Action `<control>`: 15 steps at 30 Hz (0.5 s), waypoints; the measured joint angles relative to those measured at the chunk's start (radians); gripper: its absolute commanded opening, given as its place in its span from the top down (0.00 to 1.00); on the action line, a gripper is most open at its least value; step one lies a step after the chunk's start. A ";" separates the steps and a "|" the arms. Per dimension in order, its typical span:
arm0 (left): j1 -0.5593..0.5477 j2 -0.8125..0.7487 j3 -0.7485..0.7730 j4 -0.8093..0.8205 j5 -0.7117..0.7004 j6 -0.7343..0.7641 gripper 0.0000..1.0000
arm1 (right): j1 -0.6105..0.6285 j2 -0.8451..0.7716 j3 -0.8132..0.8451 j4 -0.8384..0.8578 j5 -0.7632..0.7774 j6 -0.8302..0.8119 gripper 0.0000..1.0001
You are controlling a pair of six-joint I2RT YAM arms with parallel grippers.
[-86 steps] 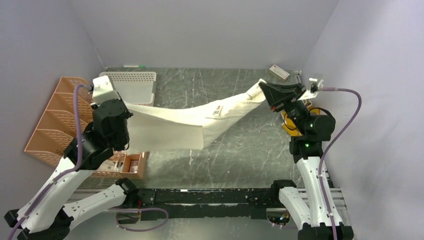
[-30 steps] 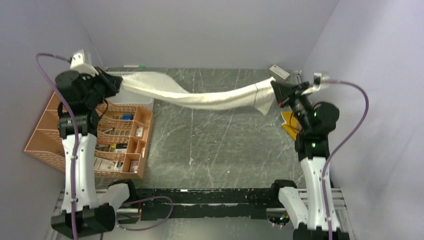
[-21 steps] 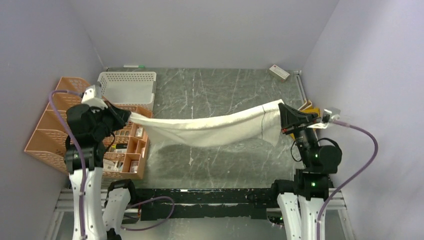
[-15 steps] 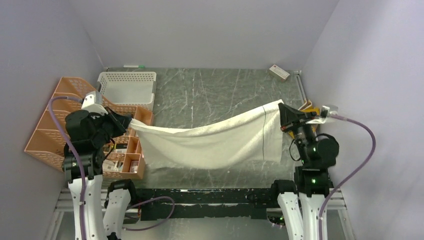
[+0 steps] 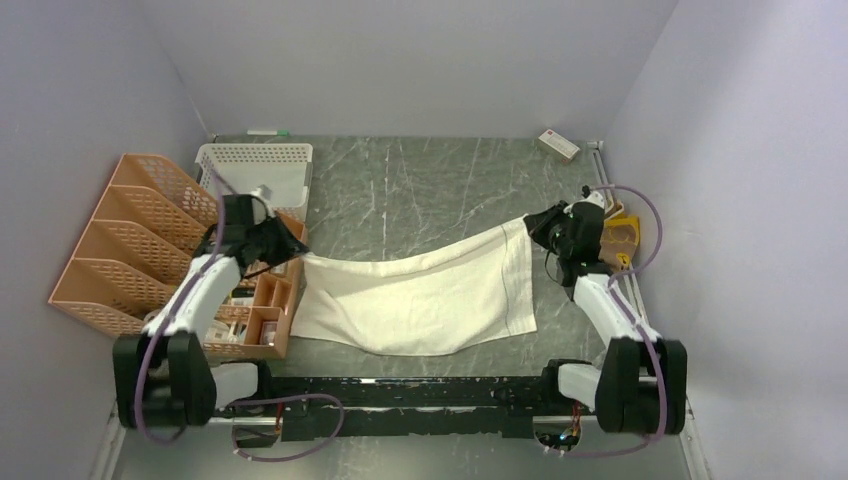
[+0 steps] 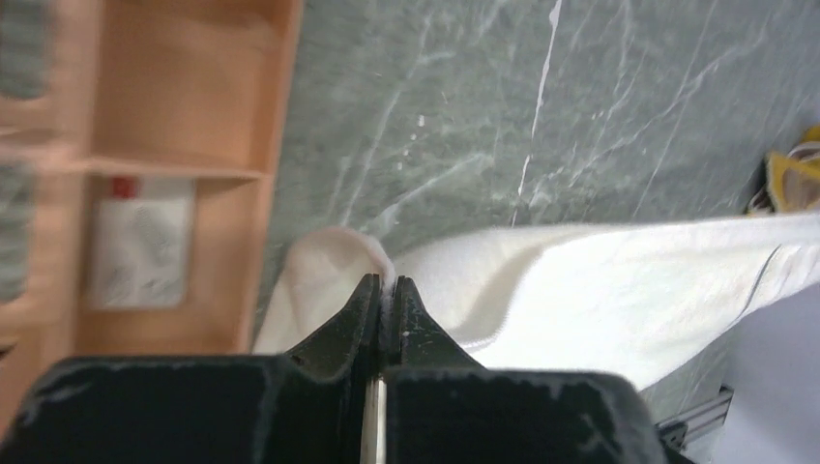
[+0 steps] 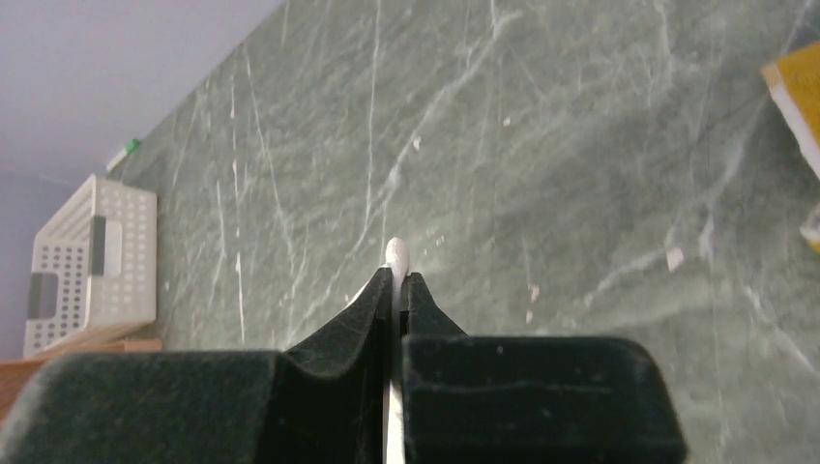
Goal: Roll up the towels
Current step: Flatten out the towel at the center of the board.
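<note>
On table point(image 5: 430, 180), centre: off-white towel point(image 5: 420, 300), soft looped cloth, rectangular, with a dark stitched band near its right end. Half a second ago it hung as a sagging span between the raised arms. Now both arms are down low and most of the cloth lies spread on the marbled green top, only the far edge lifted. Far corners: left gripper point(image 5: 296, 250) pinched tight on one, right gripper point(image 5: 531, 223) pinched tight on the other. Judged: spreading nearly done, rolling not begun. Also: yellow bag point(image 5: 618, 232) at the right edge, mostly hidden by the right arm.
</note>
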 measured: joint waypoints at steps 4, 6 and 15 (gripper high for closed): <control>-0.153 0.211 0.047 0.094 -0.080 -0.032 0.93 | -0.002 0.142 0.064 0.100 0.018 0.008 1.00; -0.194 0.307 0.105 0.116 -0.115 -0.041 0.93 | -0.004 0.206 0.101 0.139 0.021 0.007 1.00; -0.209 0.621 0.515 0.114 -0.364 -0.021 0.93 | -0.054 0.465 0.264 0.241 -0.012 0.000 1.00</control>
